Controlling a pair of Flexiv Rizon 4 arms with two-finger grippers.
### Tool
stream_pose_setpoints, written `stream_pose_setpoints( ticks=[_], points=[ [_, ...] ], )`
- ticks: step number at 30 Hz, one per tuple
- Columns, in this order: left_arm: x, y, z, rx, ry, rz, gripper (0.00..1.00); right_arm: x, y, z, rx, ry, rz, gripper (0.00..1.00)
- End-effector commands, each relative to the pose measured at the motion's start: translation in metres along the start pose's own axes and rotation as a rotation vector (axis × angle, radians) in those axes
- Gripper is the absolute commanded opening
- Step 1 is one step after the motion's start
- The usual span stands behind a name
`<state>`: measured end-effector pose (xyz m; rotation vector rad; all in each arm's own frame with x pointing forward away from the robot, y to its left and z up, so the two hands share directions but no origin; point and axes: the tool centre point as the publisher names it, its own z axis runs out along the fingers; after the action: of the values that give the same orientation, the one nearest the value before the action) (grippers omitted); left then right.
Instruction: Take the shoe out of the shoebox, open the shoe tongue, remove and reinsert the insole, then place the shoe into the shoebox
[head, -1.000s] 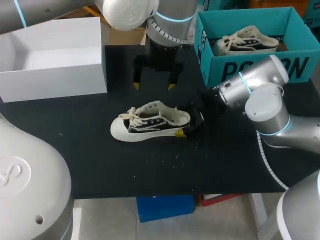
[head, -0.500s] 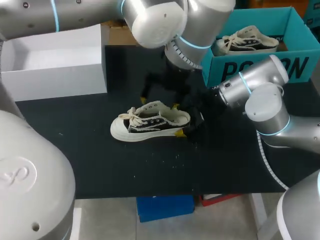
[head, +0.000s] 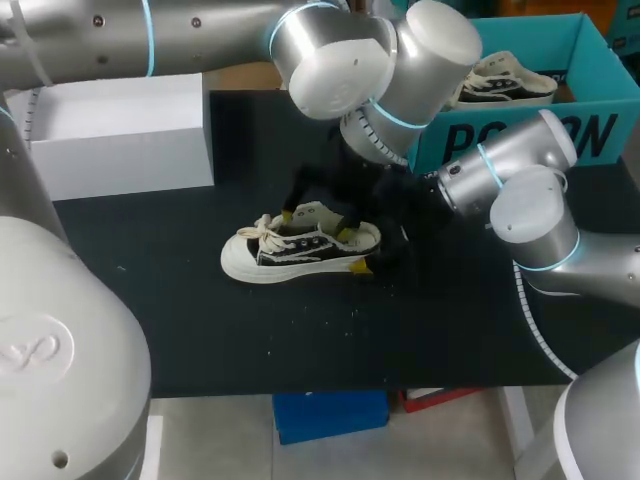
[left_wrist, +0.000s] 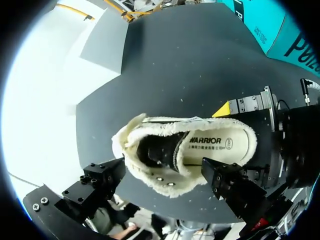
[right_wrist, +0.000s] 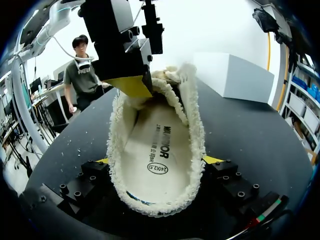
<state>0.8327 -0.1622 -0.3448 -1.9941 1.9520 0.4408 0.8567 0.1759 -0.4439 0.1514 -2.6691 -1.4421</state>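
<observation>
Shoe (head: 300, 245), head view: laid on its sole at the middle of the black desk (head: 200, 330). The long axis runs across the frame, with the toe to the left and the heel to the right. The heel is clasped from both sides by the right gripper (head: 372, 252), which comes in from the frame's right. The left gripper (head: 315, 222) is held just above the mouth.

Left wrist view: the mouth is seen straight ahead of the left fingers (left_wrist: 102, 175). These are spread, one by the laces and one toward the heel. The insole (left_wrist: 220, 142) is seated within.

Right wrist view: the heel is gripped between the right fingers (right_wrist: 212, 161), and the shoe stretches away along them. A yellow tip of the left gripper is set at the collar. The left arm is judged nearer for the tongue and insole.
</observation>
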Motion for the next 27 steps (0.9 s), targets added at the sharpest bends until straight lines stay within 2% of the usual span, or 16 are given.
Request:
stream_pose_setpoints(
  ticks=[1, 13, 14, 15, 17, 18, 19, 21, 25, 27],
  points=[
    [0.009, -0.003, 0.014, -0.008, -0.014, 0.007, 1.00, 0.000, -0.003, 0.006, 0.000, 0.001, 0.001, 0.00],
    [0.003, -0.006, 0.025, -0.015, -0.043, 0.019, 1.00, 0.000, -0.003, 0.006, 0.000, 0.001, 0.001, 0.00],
    [0.002, -0.007, 0.026, -0.015, -0.048, 0.018, 0.58, 0.000, -0.003, 0.006, 0.000, 0.001, 0.001, 0.00],
    [0.001, -0.007, 0.026, -0.016, -0.048, 0.018, 0.40, 0.000, -0.003, 0.006, 0.000, 0.001, 0.001, 0.00],
    [0.000, -0.008, 0.026, -0.016, -0.048, 0.018, 0.16, 0.000, -0.003, 0.006, 0.000, 0.001, 0.001, 0.00],
    [0.000, -0.009, 0.026, -0.016, -0.049, 0.018, 0.16, 0.000, -0.003, 0.006, 0.000, 0.001, 0.001, 0.00],
    [0.000, -0.009, 0.026, -0.014, -0.050, 0.019, 0.20, 0.000, -0.003, 0.006, 0.000, 0.001, 0.001, 0.00],
    [0.001, -0.010, 0.026, -0.012, -0.052, 0.021, 0.08, 0.000, -0.003, 0.006, 0.000, 0.001, 0.001, 0.00],
    [0.003, -0.010, 0.025, -0.006, -0.053, 0.026, 0.00, 0.000, -0.003, 0.006, 0.000, 0.001, 0.001, 0.00],
    [0.004, -0.010, 0.025, -0.006, -0.045, 0.026, 0.00, 0.000, -0.003, 0.006, 0.000, 0.001, 0.001, 0.00]
  ],
)
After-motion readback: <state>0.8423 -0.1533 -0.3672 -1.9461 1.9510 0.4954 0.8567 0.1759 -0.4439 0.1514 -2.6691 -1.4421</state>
